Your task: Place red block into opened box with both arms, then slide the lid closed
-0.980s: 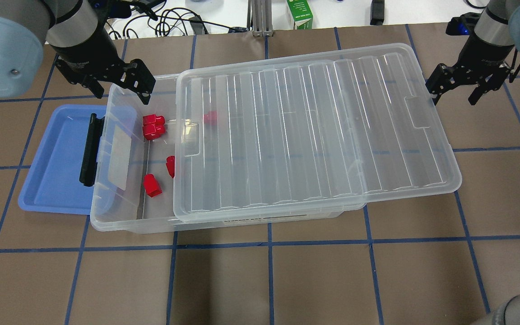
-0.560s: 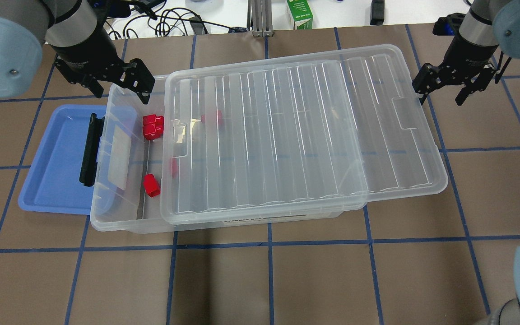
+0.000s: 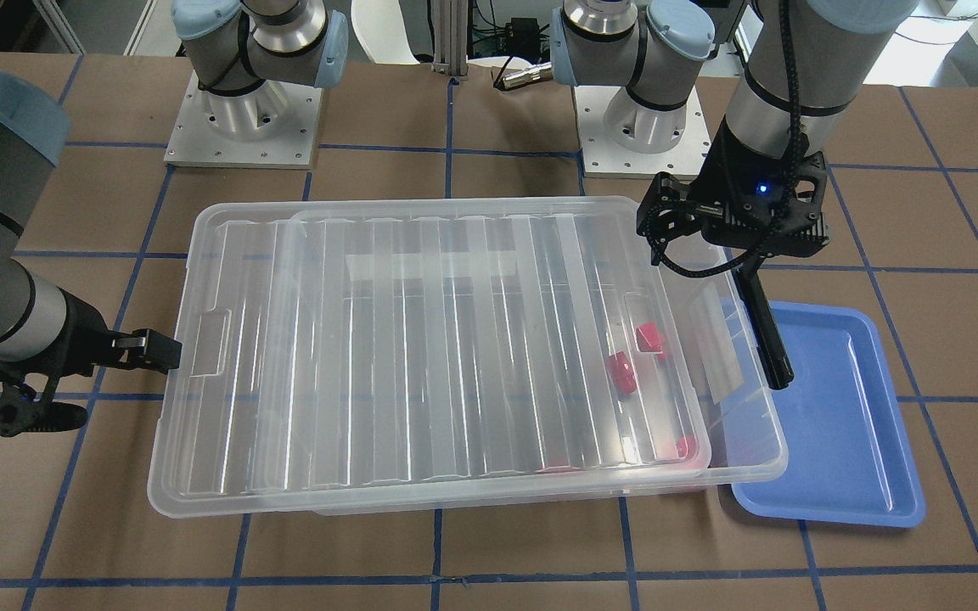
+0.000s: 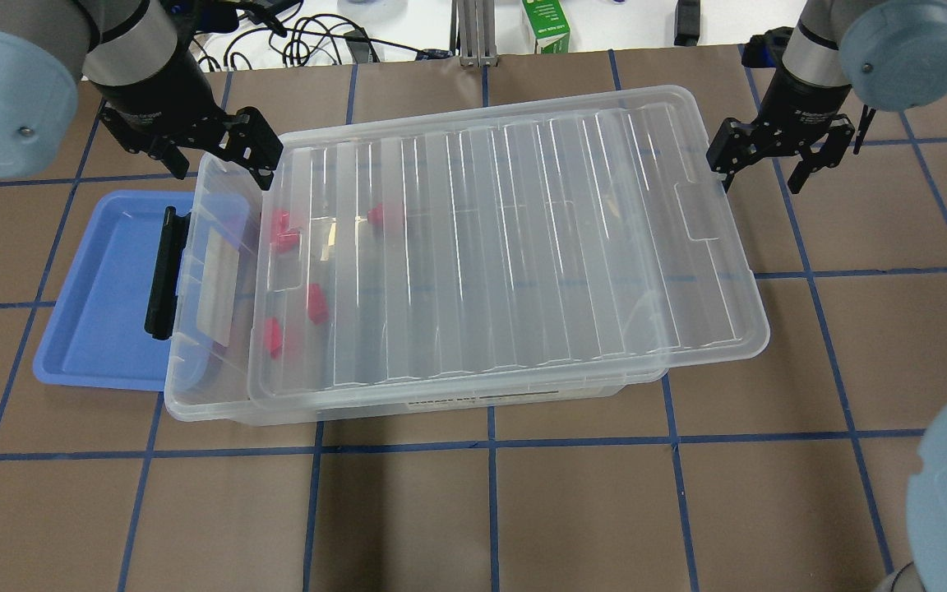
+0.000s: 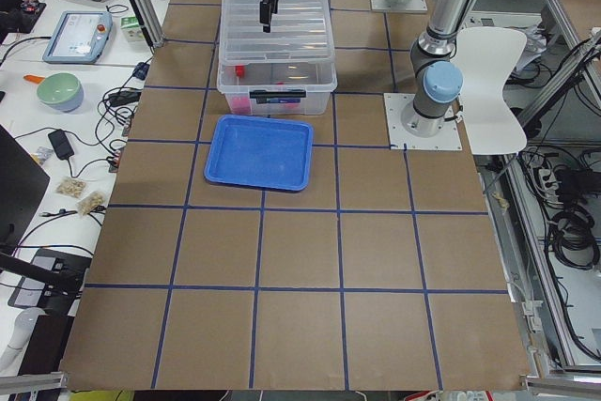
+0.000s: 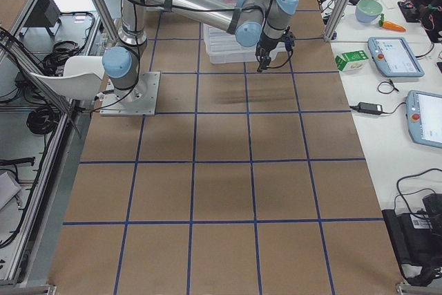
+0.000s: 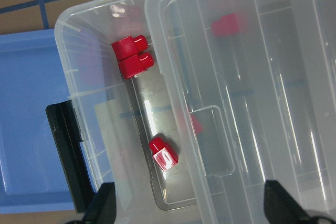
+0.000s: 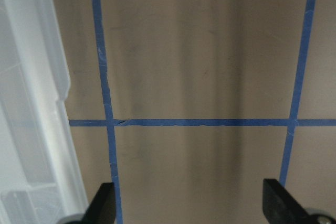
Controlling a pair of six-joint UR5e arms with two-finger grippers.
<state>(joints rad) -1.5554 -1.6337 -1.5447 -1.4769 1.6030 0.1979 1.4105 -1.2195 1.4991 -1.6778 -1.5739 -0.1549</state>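
The clear lid (image 4: 523,247) lies skewed over most of the box (image 4: 182,386), with only the box's left end uncovered. Several red blocks (image 7: 136,65) rest on the box floor; in the overhead view most show faintly through the lid (image 4: 316,302). My left gripper (image 4: 198,156) hovers open and empty over the box's far left corner. My right gripper (image 4: 761,156) is open at the lid's far right corner, one finger (image 3: 154,348) against the lid's short end.
A blue tray (image 4: 103,288) sits partly under the box's left end, where a black bar (image 4: 163,271) runs along the rim. A green carton (image 4: 546,25) and cables (image 4: 325,37) lie beyond the table's far edge. The arm bases (image 3: 243,119) stand on the near side of the box.
The right gripper has moved left and the lid has slid left with it, now covering blocks that were exposed. The left gripper has stayed put.
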